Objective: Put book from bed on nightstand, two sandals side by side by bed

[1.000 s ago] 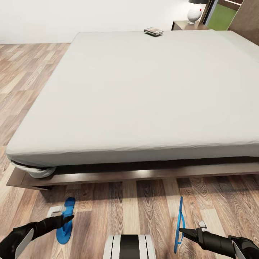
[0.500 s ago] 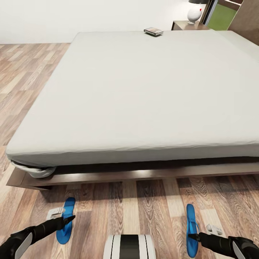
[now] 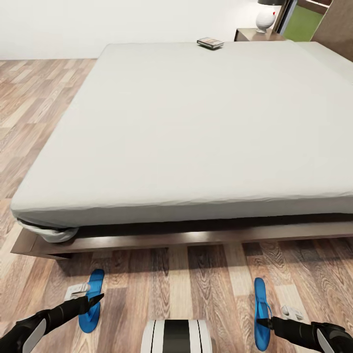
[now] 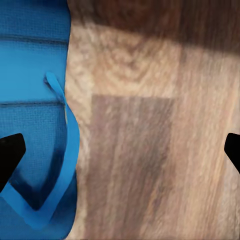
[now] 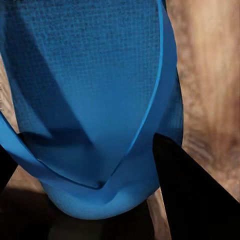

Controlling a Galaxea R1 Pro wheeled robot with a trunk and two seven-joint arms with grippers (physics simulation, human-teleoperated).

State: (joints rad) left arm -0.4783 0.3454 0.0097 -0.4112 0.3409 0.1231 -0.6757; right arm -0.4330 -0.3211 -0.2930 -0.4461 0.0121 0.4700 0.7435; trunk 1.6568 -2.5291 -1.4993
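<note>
Right sandal (image 3: pixel 261 314) dropped flat; both end effectors open; left wrist shows strap (image 4: pixel 65 165).

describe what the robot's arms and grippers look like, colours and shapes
Both arms are glossy black, rounded and tapering toward the wrists, each with a light grey panel near the picture's bottom corners. The left gripper and right gripper end in slim, pointed black fingers. A small pale grey block sits beside each wrist. Between the arms, the trunk top is white with black stripes. No cables or markings show.
</note>
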